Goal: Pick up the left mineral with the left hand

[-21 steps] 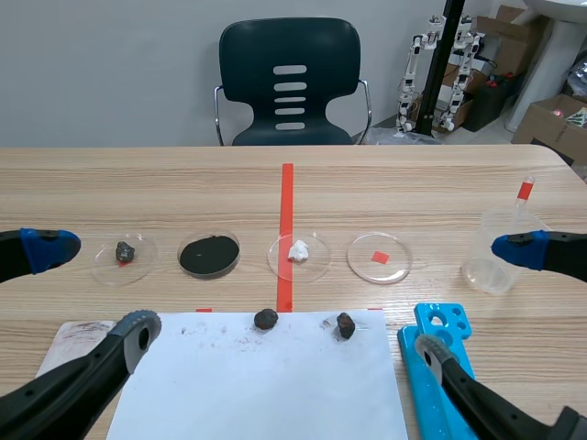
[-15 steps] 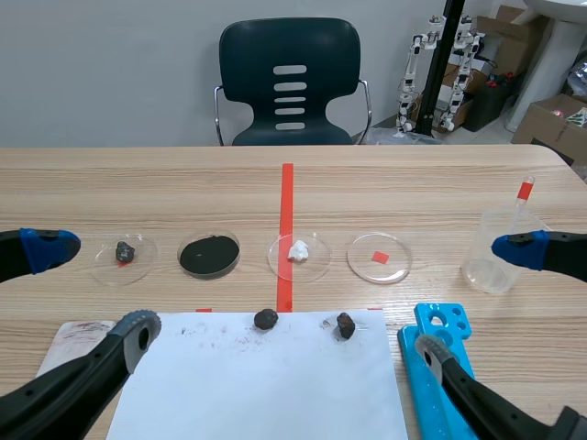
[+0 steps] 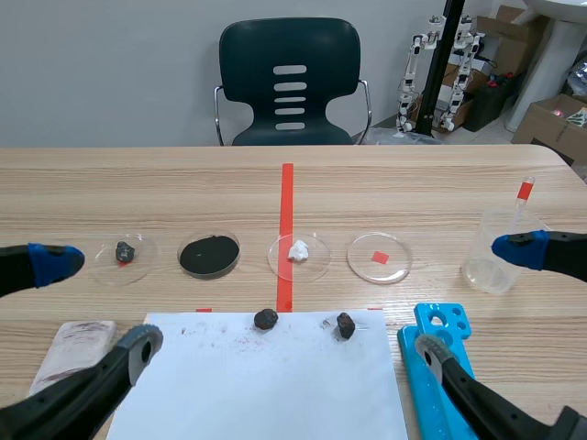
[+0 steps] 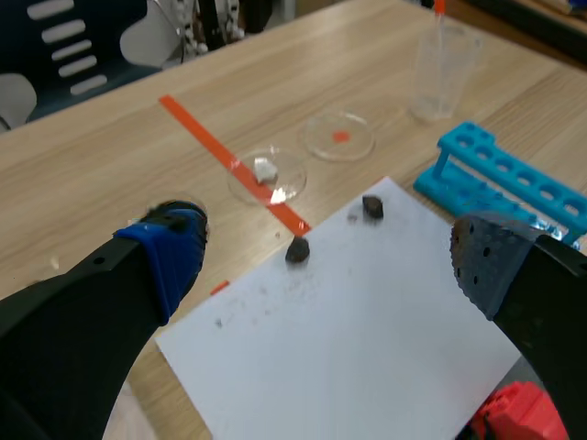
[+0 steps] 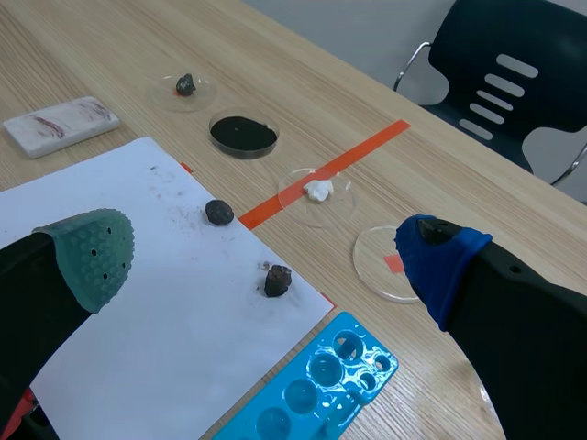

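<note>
Two dark minerals lie on the far edge of a white paper sheet (image 3: 266, 385). The left mineral (image 3: 266, 319) (image 4: 297, 250) (image 5: 218, 213) sits by the red tape line; the right mineral (image 3: 345, 325) (image 4: 372, 207) (image 5: 278, 280) lies a little to its right. My left gripper (image 3: 96, 298) (image 4: 330, 266) hangs open at the sheet's left side, well short of the left mineral, with nothing between its fingers. My right gripper (image 3: 481, 298) (image 5: 275, 266) is open too, over the table's right side above the blue rack.
Beyond the paper stand several clear dishes: one with a dark stone (image 3: 125, 252), one with black powder (image 3: 209, 255), one with a white lump (image 3: 299, 252), one with a red square (image 3: 379, 258). A plastic beaker (image 3: 495, 249), a blue tube rack (image 3: 440, 367) and a white block (image 3: 73, 348) flank the paper.
My left gripper has shifted slightly lower and nearer, uncovering more of the white block. The minerals and the right arm have not moved.
</note>
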